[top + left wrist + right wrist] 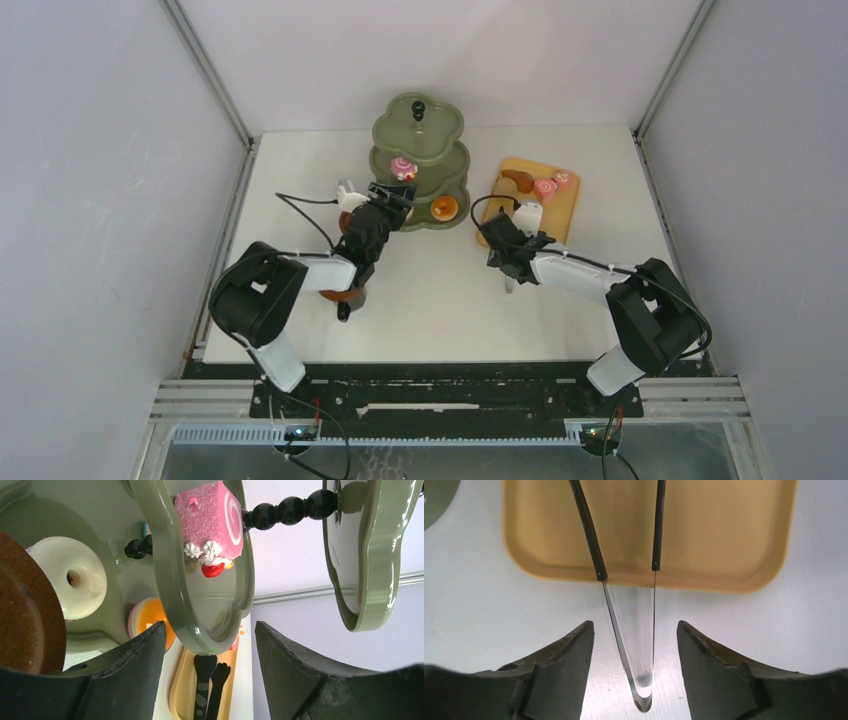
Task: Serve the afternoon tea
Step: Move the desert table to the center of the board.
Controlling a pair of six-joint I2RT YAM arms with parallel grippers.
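Here's the olive-green scalloped stand, upright at the back of the table, black knob on top. A pink swirl cake sits on its middle tier, cream and a red dab on one face. On the bottom tier lie a white donut and an orange-glazed donut. Off to the right, a brown bun and two more pink cakes lie on the yellow tray. A brown cup sits front left, mostly hidden.

the left arm and right arm are wearing white shells between bulky black joints, thin black cables are looping off the wrists, and dark wedge-shaped fingers are tapering forward.
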